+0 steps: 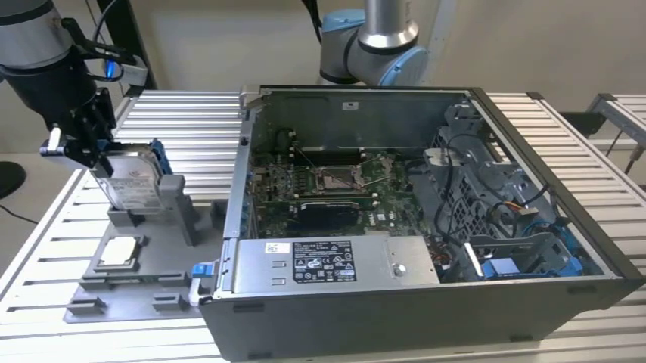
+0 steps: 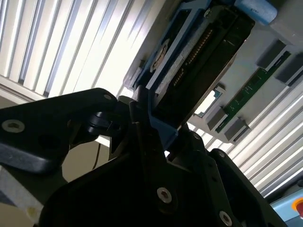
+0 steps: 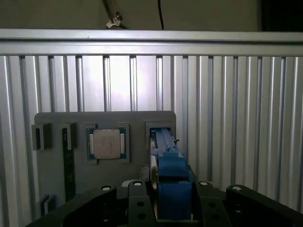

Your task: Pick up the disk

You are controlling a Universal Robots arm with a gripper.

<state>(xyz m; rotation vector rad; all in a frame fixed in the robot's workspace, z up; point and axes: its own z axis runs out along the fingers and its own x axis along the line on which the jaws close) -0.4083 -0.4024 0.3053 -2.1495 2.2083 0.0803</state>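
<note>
Claw [image 1: 101,155] tight on disk [image 1: 136,185], base hidden

Exterior view evenly lit; second wrist view: slatted table [image 2: 61,42] glaring, end effector [image 2: 154,118] silhouetted.

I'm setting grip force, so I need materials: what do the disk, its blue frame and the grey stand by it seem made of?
Disk: metal, by its silvery sheen, with a matte white label, likely paper. Blue frame: probably moulded plastic, from its even colour and soft gloss. Grey stand: matte, likely plastic; painted metal cannot be ruled out.
</note>
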